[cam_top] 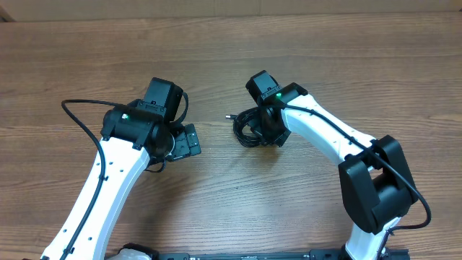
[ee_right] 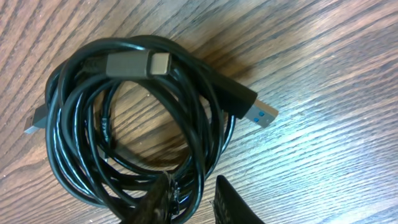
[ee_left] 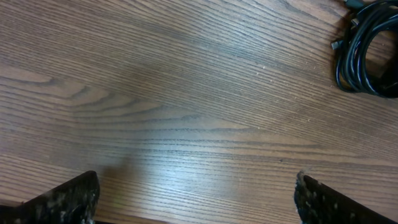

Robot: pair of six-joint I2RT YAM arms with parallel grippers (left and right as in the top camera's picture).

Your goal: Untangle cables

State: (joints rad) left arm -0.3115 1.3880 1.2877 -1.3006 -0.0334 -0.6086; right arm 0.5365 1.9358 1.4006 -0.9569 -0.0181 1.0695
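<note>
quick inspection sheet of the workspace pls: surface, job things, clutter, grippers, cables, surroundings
surface: wood-grain table, no marks or spills seen
job's things: coil of black cables lying flat, still tangled; USB-A plug sticks out, grey plug lies across the top
clutter: nothing seen
grippers: left gripper open, over the table, apart from the coil; right gripper at the coil's edge, strands between its fingers, grip unclear
cables: arm cables loop off the arms, apart from the coil
surroundings: nothing seen
</note>
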